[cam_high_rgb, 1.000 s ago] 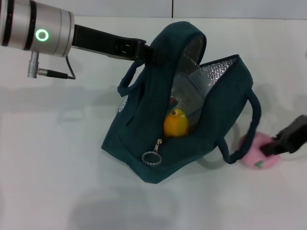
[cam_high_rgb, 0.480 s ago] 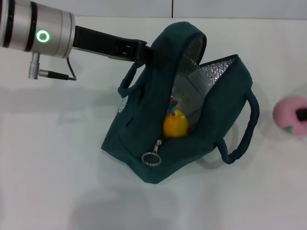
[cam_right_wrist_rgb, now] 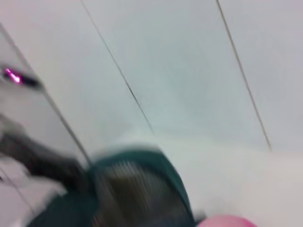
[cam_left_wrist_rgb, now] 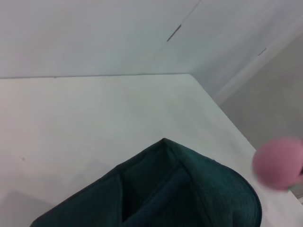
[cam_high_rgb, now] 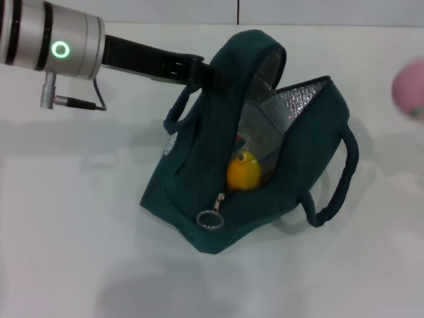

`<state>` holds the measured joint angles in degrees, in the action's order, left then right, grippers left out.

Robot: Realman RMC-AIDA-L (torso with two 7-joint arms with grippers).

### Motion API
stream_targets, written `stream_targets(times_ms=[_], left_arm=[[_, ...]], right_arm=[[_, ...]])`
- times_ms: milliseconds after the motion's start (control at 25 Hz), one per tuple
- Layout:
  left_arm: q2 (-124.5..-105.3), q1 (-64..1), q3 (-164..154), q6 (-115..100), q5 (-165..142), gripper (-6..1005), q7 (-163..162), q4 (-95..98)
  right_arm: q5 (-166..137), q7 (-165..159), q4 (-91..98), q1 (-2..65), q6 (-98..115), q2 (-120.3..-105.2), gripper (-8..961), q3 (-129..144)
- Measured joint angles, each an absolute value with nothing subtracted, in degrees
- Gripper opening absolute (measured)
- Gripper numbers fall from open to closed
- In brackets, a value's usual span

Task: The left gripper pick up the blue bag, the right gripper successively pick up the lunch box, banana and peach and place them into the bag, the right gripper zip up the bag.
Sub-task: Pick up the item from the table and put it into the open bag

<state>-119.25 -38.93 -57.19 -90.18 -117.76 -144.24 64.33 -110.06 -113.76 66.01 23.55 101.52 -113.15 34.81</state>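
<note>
Your left tool (cam_high_rgb: 211,75) is clamped on the upper rim of the blue bag (cam_high_rgb: 199,205), pinching the cloth and propping that side up off the white desk (cam_high_rgb: 66,232). The bag reads as soft dark-teal fabric, wedge-shaped, with two tubular carry handles, one looping by the left tool and the other (cam_high_rgb: 341,175) sagging on the right. Its mouth gapes open and you can see the crinkled silver foil lining (cam_high_rgb: 301,99) inside.

Down in the opening sits the banana (cam_high_rgb: 243,171) — smooth, glossy yellow, only its rounded end showing — and behind it the lunch box (cam_high_rgb: 262,129), clear plastic, half buried against the lining. The zipper pull with its metal ring (cam_high_rgb: 209,219) hangs at the low front corner of the bag, zip unclosed. There's a small pale emblem (cam_high_rgb: 171,145) on the bag's side, too small for you to read.

The peach (cam_high_rgb: 409,89) is off the desk at the far right edge of the head view, a fuzzy pink ball with a speck of green, blurred. You can see it in the left wrist view too (cam_left_wrist_rgb: 277,163), just beside the bag's rim. The right tool itself is barely in view, but it is holding the peach.
</note>
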Motion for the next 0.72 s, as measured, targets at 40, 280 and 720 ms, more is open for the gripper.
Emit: stream_targets(times_ms=[40,280,720], left_arm=[[-119.25,-38.95,-57.22,-90.18,-117.75,33,-144.25,64.33],[-119.36,-39.25,-57.51,-90.18,-117.54,33,-144.31,64.35],[-119.45,-39.75,-57.57,-90.17,-117.46,33,-144.41,64.34]], right_arm=[[-106.18,-112.05,65.71,22.92,101.57,-113.25,60,34.81],[-93.71,-101.70,59.76,24.59,103.67,-114.73,40,36.71],[-96.99,-94.46,46.38,32.57,91.17,-115.08,38,52.18]])
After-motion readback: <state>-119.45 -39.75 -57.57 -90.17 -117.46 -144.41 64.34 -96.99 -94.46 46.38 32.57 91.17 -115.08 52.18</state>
